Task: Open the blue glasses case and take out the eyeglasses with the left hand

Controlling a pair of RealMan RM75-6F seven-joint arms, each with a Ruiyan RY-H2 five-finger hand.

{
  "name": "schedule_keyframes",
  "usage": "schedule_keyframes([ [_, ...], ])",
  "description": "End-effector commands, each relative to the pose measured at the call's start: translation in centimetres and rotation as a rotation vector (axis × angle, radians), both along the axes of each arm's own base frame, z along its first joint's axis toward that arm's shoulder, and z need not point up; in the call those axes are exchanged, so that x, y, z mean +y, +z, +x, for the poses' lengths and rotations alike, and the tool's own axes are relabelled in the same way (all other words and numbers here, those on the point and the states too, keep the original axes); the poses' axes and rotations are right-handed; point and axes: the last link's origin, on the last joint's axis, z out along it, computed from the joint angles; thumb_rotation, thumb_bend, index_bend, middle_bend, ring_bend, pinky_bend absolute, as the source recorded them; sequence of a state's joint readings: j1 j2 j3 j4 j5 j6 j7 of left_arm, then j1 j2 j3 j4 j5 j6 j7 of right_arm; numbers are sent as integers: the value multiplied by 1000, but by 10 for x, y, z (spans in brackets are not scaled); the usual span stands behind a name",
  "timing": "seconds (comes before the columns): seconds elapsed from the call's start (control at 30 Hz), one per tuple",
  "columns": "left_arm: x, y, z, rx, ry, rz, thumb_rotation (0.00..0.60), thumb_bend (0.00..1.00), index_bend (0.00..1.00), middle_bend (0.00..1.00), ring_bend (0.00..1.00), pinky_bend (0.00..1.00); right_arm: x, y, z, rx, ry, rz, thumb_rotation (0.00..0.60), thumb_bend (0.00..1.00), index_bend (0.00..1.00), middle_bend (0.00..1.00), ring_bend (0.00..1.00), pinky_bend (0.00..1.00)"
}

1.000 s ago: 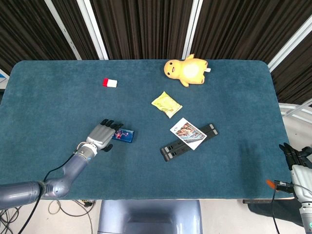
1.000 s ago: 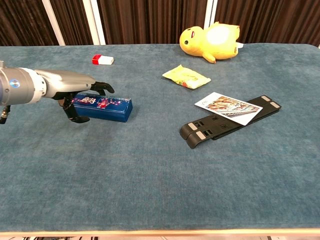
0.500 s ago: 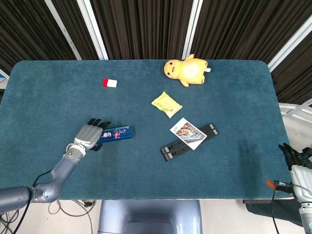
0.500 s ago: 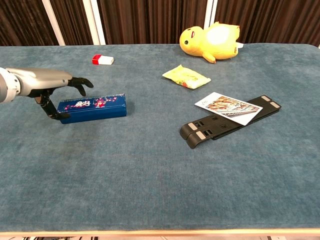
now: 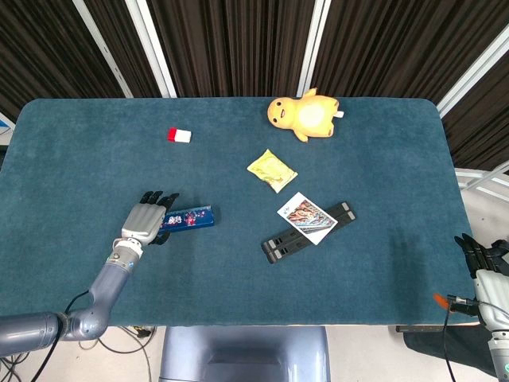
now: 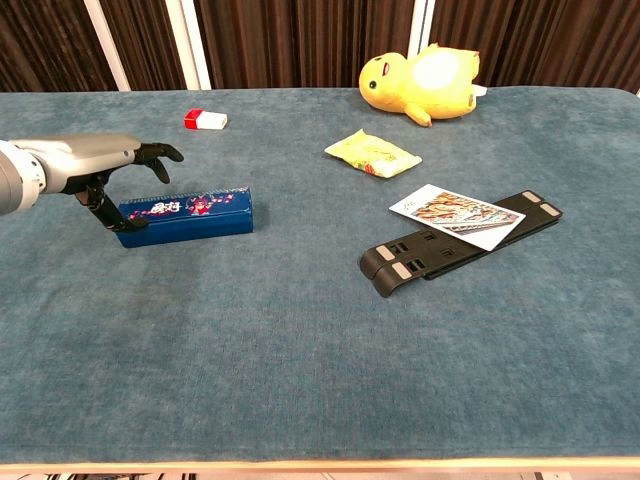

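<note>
Head view: the blue glasses case [image 5: 188, 216] lies shut on the bench [image 5: 95, 171], left of centre; the left hand [image 5: 145, 220] covers its left end; the right hand [image 5: 479, 256] idles off the edge, fingers too small to tell.

Chest view: left hand's fingers [image 6: 150, 152] spread apart above the case, thumb touching its end; the step seems the approach; next, a firm hold to lift the lid.

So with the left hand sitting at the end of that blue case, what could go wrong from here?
1. The left hand only meets the far-left end of the closed blue case, so the case may slide or turn on the cloth instead of opening.
2. The right hand hangs off the table's edge and cannot steady it.
</note>
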State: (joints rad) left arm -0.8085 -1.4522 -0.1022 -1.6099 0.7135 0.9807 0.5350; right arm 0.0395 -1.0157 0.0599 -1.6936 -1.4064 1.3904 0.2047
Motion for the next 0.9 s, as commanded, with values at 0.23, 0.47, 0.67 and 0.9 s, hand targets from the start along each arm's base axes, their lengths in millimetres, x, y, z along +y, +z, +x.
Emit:
schedule_keyframes([
  [0.23, -13, 0, -1, -3, 37, 33, 600, 372, 0, 208, 0, 53, 0, 0, 0, -5, 1, 2, 600, 150, 0, 0, 0, 200],
  [0.47, -11, -1, -5, -1, 60, 43, 600, 387, 7, 219, 0, 60, 0, 0, 0, -5, 1, 2, 600, 152, 0, 0, 0, 200],
  [0.67, -8, -4, -6, 5, 62, 48, 600, 388, 12, 225, 0, 60, 0, 0, 0, -5, 0, 1, 600, 153, 0, 0, 0, 200],
  [0.9, -6, -7, -9, 9, 71, 51, 600, 410, 22, 236, 0, 60, 0, 0, 0, -4, -1, 1, 600, 154, 0, 0, 0, 200],
])
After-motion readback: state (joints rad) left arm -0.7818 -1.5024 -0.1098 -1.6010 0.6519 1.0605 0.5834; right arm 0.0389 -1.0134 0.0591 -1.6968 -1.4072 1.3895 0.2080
